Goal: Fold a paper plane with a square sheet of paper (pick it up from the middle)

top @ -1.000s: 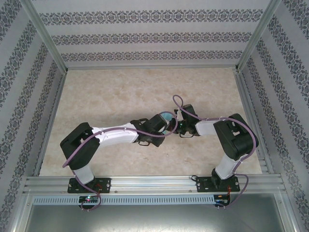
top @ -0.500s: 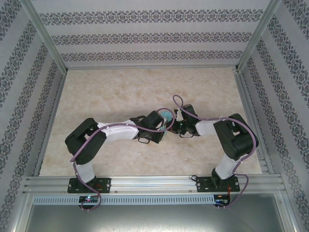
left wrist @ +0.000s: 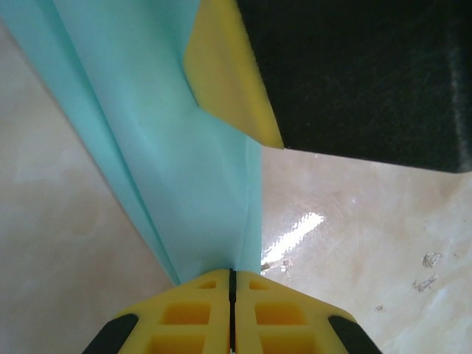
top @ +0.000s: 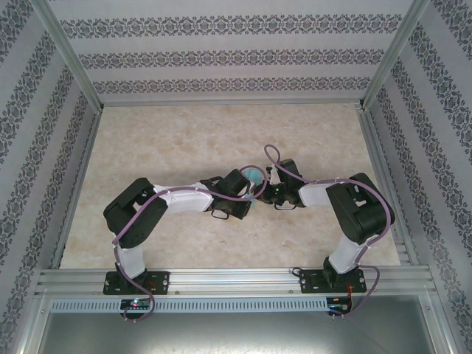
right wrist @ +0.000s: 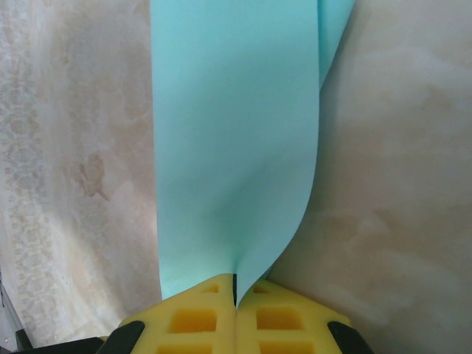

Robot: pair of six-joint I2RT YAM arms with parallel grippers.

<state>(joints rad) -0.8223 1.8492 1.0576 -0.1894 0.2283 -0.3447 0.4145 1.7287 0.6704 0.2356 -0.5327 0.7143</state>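
The teal-blue sheet of paper [top: 253,175] is held down at the table top between my two grippers, near the table's middle. In the left wrist view the paper [left wrist: 184,162] shows long creases and folded layers, and my left gripper [left wrist: 231,276] is shut on its narrow lower end. A yellow fingertip [left wrist: 225,81] of the right gripper pinches it higher up. In the right wrist view the paper [right wrist: 236,133] runs up as a smooth curved strip from my right gripper [right wrist: 236,284], which is shut on its edge. I cannot tell whether it has a paper plane shape. Seen from above, the left gripper [top: 251,189] and the right gripper [top: 265,189] nearly touch.
The beige marbled table [top: 184,133] lies open behind and beside the arms. Patterned walls [top: 221,55] and metal frame posts enclose it on three sides. A metal rail [top: 236,280] runs along the near edge by the arm bases.
My left gripper has closed on the paper. The left arm's elbow swung to the right and the gripper moved down. The right arm held still.
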